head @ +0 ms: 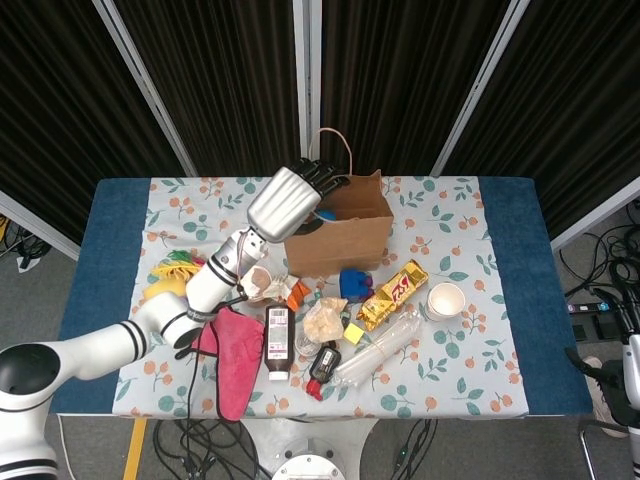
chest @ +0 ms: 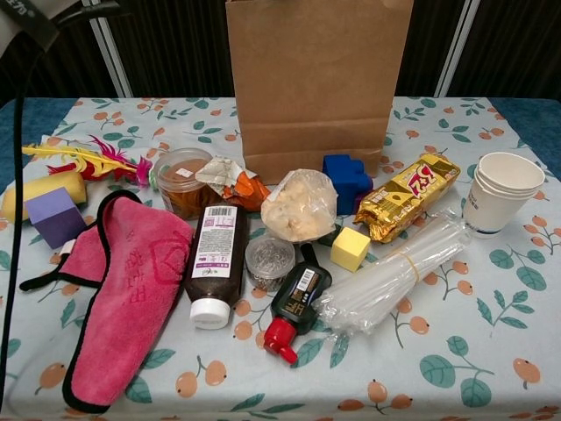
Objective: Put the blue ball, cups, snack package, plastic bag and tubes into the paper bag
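Note:
My left hand (head: 288, 196) hovers over the left rim of the open brown paper bag (head: 345, 238) (chest: 316, 88), its dark fingers (head: 319, 173) reaching over the opening. Just a sliver of the blue ball (head: 323, 213) shows under the hand, which still seems to hold it. On the table in front of the bag lie the gold snack package (head: 393, 294) (chest: 408, 197), the stacked paper cups (head: 446, 299) (chest: 501, 191), the clear plastic bag (head: 322, 322) (chest: 300, 206) and the bundled clear tubes (head: 380, 345) (chest: 394, 272). Only a bit of my right arm shows at the right edge.
A pink cloth (chest: 123, 289), brown bottle (chest: 215, 259), red-capped black bottle (chest: 296, 303), jar (chest: 180, 180), blue block (chest: 346, 180), yellow cube (chest: 351, 248), purple cube (chest: 54, 217), yellow sponge (chest: 35, 193) and feathers (chest: 83, 160) crowd the left and middle.

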Robot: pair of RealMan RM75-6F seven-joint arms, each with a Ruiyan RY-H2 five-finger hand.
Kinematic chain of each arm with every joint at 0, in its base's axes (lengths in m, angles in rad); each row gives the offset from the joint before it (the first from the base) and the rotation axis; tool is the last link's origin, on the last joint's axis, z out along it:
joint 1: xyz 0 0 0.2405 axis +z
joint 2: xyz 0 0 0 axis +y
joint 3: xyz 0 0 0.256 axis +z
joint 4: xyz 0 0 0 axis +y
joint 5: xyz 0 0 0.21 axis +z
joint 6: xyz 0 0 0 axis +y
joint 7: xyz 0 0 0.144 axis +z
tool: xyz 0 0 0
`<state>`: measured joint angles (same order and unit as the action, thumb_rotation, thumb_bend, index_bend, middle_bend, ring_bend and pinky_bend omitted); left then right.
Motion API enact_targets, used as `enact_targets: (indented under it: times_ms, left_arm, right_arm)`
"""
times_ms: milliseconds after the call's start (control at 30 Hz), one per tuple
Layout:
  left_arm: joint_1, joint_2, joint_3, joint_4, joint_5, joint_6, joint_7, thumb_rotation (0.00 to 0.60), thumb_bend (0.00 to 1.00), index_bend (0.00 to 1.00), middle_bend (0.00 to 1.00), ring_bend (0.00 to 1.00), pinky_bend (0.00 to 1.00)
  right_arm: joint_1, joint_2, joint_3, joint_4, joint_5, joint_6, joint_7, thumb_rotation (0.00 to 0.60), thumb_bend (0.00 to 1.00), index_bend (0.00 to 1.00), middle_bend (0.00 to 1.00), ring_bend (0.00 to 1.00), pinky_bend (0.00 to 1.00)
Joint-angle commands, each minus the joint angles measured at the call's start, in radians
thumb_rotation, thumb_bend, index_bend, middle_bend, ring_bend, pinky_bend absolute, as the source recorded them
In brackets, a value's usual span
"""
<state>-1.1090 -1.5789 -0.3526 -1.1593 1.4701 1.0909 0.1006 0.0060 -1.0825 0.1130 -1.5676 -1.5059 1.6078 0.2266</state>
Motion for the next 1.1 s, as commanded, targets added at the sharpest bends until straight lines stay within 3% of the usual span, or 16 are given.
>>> enact_targets:
  times_ms: [33, 167, 300, 500, 600, 800, 1100]
  left_arm:
    - [0.018, 0.034, 0.000, -0.039, -0.005, 0.024, 0.022, 0.600, 0.21, 0.33, 0.36, 0.29, 0.37]
    - [0.072, 0.113, -0.005, -0.126, -0.018, 0.079, 0.067, 0.600, 0.21, 0.33, 0.36, 0.29, 0.37]
    - [0.202, 0.226, -0.002, -0.286, -0.090, 0.166, 0.131, 0.600, 0.21, 0.34, 0.36, 0.29, 0.37]
    - [0.410, 0.347, 0.089, -0.454, -0.133, 0.287, 0.144, 0.600, 0.19, 0.34, 0.36, 0.29, 0.34]
    - [0.486, 0.369, 0.142, -0.476, -0.117, 0.329, 0.111, 0.600, 0.19, 0.34, 0.36, 0.29, 0.34]
    - [0.587, 0.367, 0.199, -0.477, -0.092, 0.391, 0.040, 0.600, 0.18, 0.34, 0.36, 0.29, 0.34]
    - [0.660, 0.362, 0.222, -0.436, -0.079, 0.410, -0.026, 0.600, 0.17, 0.34, 0.36, 0.28, 0.34]
  right_arm:
    - [-0.002, 0.003, -0.002, -0.007, -0.006, 0.005, -0.005, 0.600, 0.04, 0.16, 0.06, 0.00, 0.00]
    - [-0.003, 0.011, -0.001, -0.021, -0.009, 0.009, -0.011, 0.600, 0.04, 0.16, 0.06, 0.00, 0.00]
    - [0.004, 0.005, 0.008, -0.020, 0.021, -0.013, -0.018, 0.600, 0.03, 0.16, 0.08, 0.00, 0.00]
    - [0.058, -0.010, 0.016, -0.006, 0.071, -0.142, 0.027, 0.600, 0.00, 0.16, 0.08, 0.00, 0.00]
    - [0.113, 0.018, 0.010, -0.046, 0.098, -0.281, 0.083, 0.600, 0.00, 0.13, 0.05, 0.00, 0.00]
    - [0.244, 0.069, 0.038, -0.136, 0.183, -0.535, 0.135, 0.600, 0.00, 0.07, 0.02, 0.00, 0.00]
    - [0.370, -0.019, 0.078, -0.144, 0.342, -0.671, -0.003, 0.600, 0.00, 0.06, 0.03, 0.00, 0.00]
